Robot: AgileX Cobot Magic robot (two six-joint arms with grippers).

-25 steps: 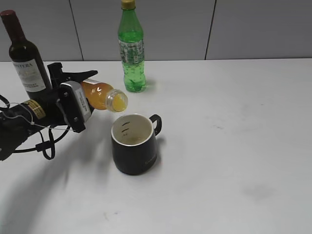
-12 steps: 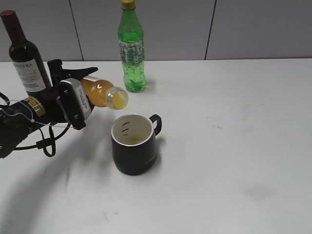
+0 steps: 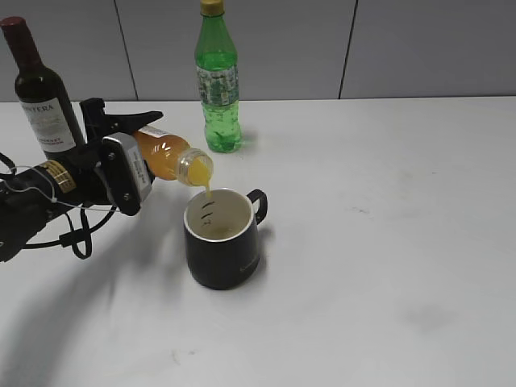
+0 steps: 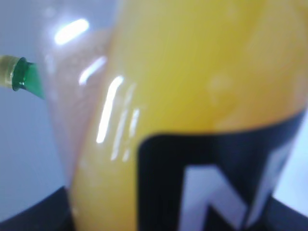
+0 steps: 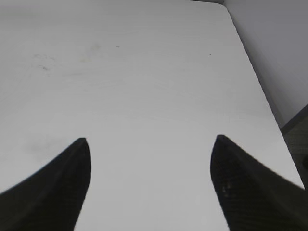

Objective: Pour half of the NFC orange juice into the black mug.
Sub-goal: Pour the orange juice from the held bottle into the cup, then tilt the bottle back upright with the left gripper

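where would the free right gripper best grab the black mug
Judging by its pose, the squat black ceramic mug is best gripped by its black loop handle, approached from the right: it juts that way, clear of the orange stream entering the rim's left.

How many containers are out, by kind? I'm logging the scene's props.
Bottles: 3, the juice held tilted by the left end effector, the green bottle, the wine bottle.
Mugs: 1, the mug.
Total: 4
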